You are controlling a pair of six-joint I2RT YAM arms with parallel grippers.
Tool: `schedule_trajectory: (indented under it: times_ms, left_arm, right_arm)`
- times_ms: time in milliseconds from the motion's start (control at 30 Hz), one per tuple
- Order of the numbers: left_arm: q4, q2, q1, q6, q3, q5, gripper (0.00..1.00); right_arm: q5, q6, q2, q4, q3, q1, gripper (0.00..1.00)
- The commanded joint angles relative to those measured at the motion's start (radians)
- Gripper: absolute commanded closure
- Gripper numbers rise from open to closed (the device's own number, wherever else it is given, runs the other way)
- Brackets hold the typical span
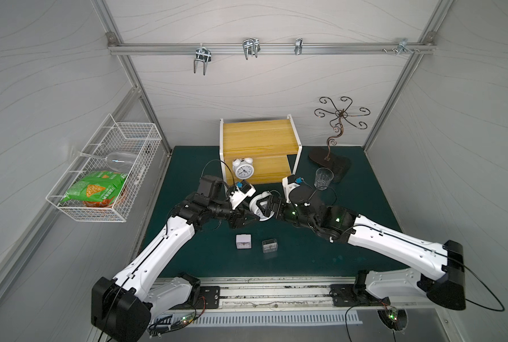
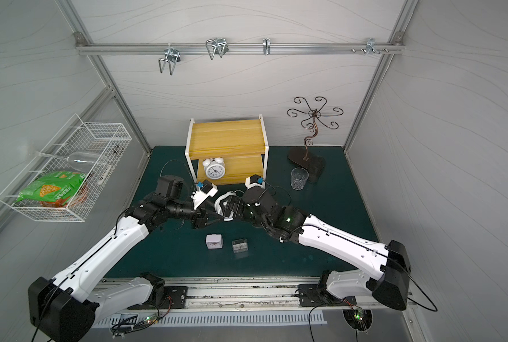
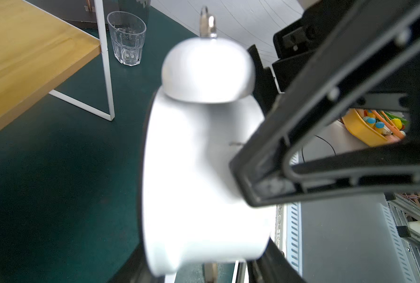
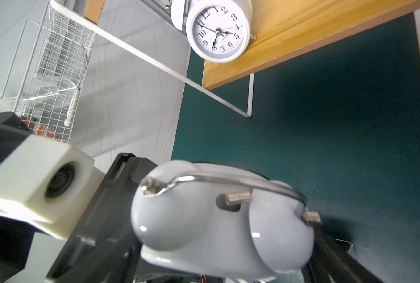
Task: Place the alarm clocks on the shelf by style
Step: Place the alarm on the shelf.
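Left wrist view: my left gripper [image 3: 194,223] pinches twin-bell clock [image 3: 204,159], right gripper [image 1: 268,208] spread; thin grip, it may tip out.

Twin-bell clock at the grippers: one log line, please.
left gripper: shut on twin-bell clock | right gripper: around it, grip unclear | shelf lower board: second twin-bell clock | white square clock, clear square clock: on mat

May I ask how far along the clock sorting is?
Done: one twin-bell clock on the lower shelf board. In hand: left hand grips the second twin-bell clock, right hand around it. Left: white square clock and transparent square clock, on the mat.
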Motion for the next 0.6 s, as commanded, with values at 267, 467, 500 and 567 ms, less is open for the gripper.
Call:
schedule_trajectory:
  times_ms: [267, 467, 500, 567]
  left_arm:
    - [0.045, 0.002, -0.003, -0.002, 0.025, 0.016, 0.79]
    - [0.045, 0.001, -0.003, -0.002, 0.025, 0.019, 0.79]
    - [0.043, 0.001, -0.003, -0.002, 0.025, 0.019, 0.79]
    - [0.043, -0.001, -0.003, -0.002, 0.024, 0.019, 0.79]
  right_arm:
    - [0.340, 0.190, 0.025, 0.097, -0.017, 0.154, 0.01]
    - [0.375, 0.224, 0.069, 0.096, 0.014, 0.187, 0.01]
    - [0.377, 0.225, 0.075, 0.095, 0.020, 0.190, 0.01]
    - [0.383, 0.227, 0.083, 0.091, 0.026, 0.197, 0.01]
